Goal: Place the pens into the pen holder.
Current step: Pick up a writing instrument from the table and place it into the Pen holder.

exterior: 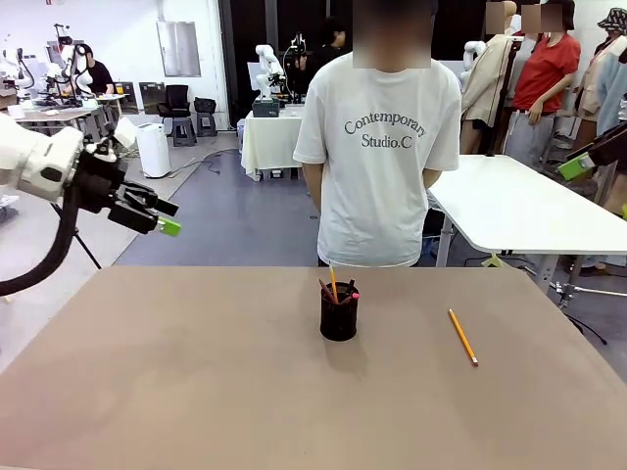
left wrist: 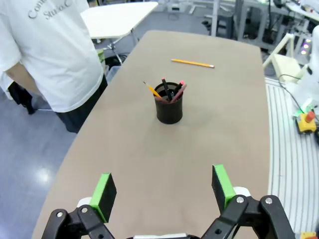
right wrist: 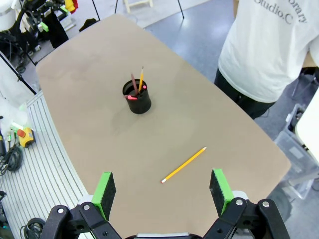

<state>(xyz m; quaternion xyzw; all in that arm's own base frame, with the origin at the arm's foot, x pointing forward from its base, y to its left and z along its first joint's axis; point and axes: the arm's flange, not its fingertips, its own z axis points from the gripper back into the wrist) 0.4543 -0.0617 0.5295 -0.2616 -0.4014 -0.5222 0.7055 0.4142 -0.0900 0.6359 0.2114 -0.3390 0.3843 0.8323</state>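
While left gripper (left wrist: 163,188) and right gripper (right wrist: 162,189) gape, tan table (exterior: 196,372) (grey-floored lab (exterior: 245,215)) bears pencil (exterior: 463,337).

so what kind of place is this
Probably a robotics lab or workshop: a white robot arm hangs by the table, a yellow emergency-stop box sits beside it, and white work tables stand across the open floor.

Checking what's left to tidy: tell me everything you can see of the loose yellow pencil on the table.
The pencil is slim, yellow-orange, wood-like, with a paler end toward the robot, perhaps an eraser. It lies flat and slantwise on the tan table, on the robot's right of the black pen holder, well apart from it. Only the table touches it.
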